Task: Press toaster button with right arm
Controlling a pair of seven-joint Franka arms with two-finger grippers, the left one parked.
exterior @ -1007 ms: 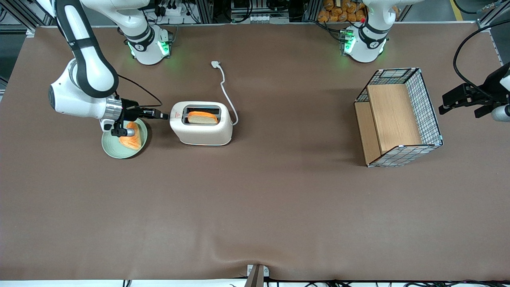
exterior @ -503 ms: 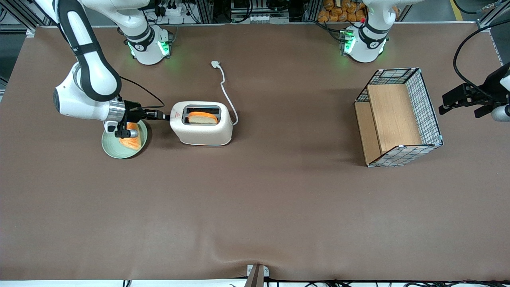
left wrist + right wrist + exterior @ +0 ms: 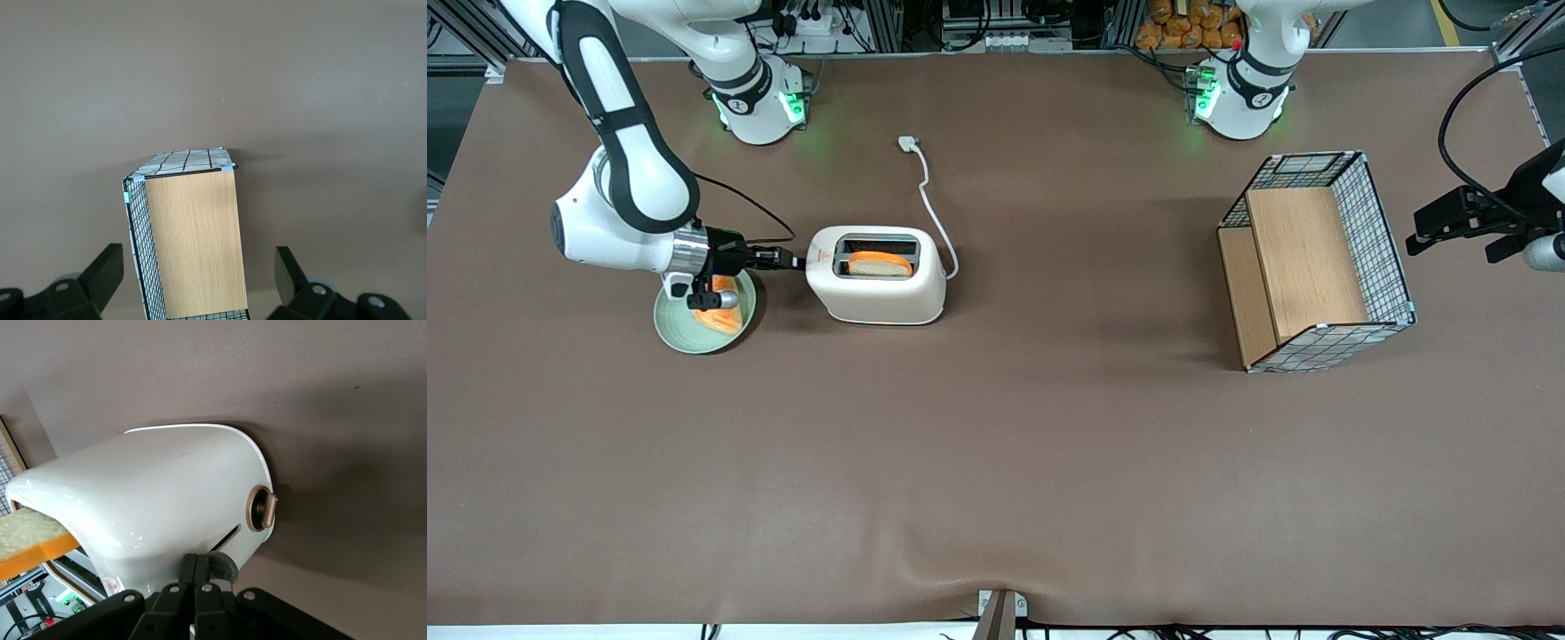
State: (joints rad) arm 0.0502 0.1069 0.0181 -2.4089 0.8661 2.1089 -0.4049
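Observation:
The cream-white toaster [image 3: 876, 274] stands on the brown table with a bread slice [image 3: 879, 262] in one top slot and a red triangle mark at its narrow end. My right gripper [image 3: 795, 260] is at that narrow end, fingers shut together, tips touching the toaster. In the right wrist view the shut fingers [image 3: 198, 572] rest against the grey lever button [image 3: 227, 567] on the toaster [image 3: 160, 500]. A brown round knob [image 3: 261, 509] sits on the same end. The toaster's white cord [image 3: 929, 200] runs away from the front camera to its plug.
A green plate [image 3: 676, 331] with an orange-crusted bread slice [image 3: 720, 316] lies under my wrist, beside the toaster. A wire basket with wooden shelves [image 3: 1312, 262] stands toward the parked arm's end of the table; it also shows in the left wrist view [image 3: 193, 233].
My gripper has moved toward the toaster's narrow end, from just short of it to touching it. The toaster has not moved.

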